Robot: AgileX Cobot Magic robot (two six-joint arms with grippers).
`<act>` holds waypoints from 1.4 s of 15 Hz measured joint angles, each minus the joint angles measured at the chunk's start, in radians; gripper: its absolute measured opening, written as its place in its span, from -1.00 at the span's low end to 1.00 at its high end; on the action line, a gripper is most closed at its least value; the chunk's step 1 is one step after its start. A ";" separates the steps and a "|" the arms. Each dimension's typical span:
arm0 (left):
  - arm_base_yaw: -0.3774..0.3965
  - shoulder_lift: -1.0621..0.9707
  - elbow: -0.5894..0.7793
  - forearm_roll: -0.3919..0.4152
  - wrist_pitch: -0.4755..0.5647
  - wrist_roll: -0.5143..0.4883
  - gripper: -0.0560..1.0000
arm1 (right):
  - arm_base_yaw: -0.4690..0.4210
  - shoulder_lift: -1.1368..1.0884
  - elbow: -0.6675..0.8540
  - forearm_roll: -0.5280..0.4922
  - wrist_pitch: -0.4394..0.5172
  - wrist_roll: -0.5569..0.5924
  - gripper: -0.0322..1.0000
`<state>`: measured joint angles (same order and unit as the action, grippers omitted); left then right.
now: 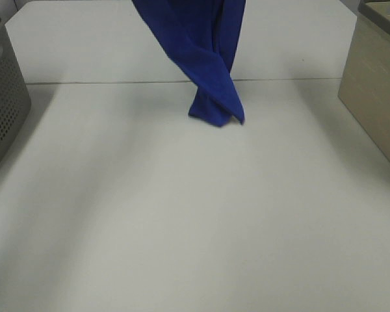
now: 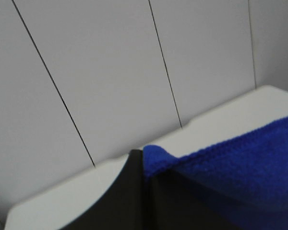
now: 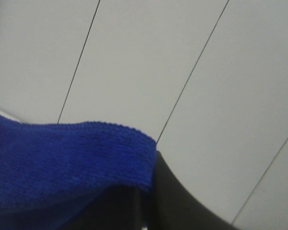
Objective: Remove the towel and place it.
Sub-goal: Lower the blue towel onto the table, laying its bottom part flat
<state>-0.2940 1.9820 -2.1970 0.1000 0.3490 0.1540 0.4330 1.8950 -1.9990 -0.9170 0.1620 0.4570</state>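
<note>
**Desk:** Where's the towel [image 1: 211, 65] rn?

**Op:** Hanging from above, mid-table toward the far side. In the high cam I see it as two blue folds that cross low down. The upper part runs off the top of the view. The low end comes down to the table [image 1: 182, 227], just past the seam across the tabletop. It looks like it meets the surface, but I can't say for sure.

**Desk:** Grippers?

**Op:** Neither shows in the high cam, so I'm going by the wrist cams. On the left gripper [image 2: 143, 160] I see dark fingers pressed together w/ a hemmed edge of blue cloth pinched between them, and the rest spreads off to one side. The right gripper [image 3: 151, 191] is the same, jaws closed on a hemmed blue edge that drapes away from it. So both are clamped on the cloth.

**Desk:** Anything else around?

**Op:** A grey perforated basket [image 1: 3, 97] at the table's left edge and a beige box [image 1: 377, 91] at the right edge, both well apart from the cloth. Behind the fingers, both wrist cams show pale wall panels [image 2: 110, 72] w/ thin dark seams.
</note>
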 joint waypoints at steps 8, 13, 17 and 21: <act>-0.003 0.044 -0.267 -0.020 0.533 0.104 -0.89 | 0.002 0.011 -0.070 0.403 0.414 -0.250 -0.91; -0.003 0.023 -0.419 -0.078 0.861 0.125 -0.89 | 0.007 -0.085 -0.070 0.846 0.896 -0.585 -0.91; -0.009 -0.090 -0.387 -0.210 0.876 0.062 -0.89 | 0.006 -0.167 -0.063 0.881 1.039 -0.596 -0.91; -0.011 -0.304 0.044 -0.229 0.875 0.030 -0.89 | 0.006 -0.332 0.058 0.917 1.048 -0.570 -0.91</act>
<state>-0.3050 1.6780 -2.1530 -0.1290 1.2240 0.1840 0.4390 1.5630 -1.9410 0.0000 1.2100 -0.1130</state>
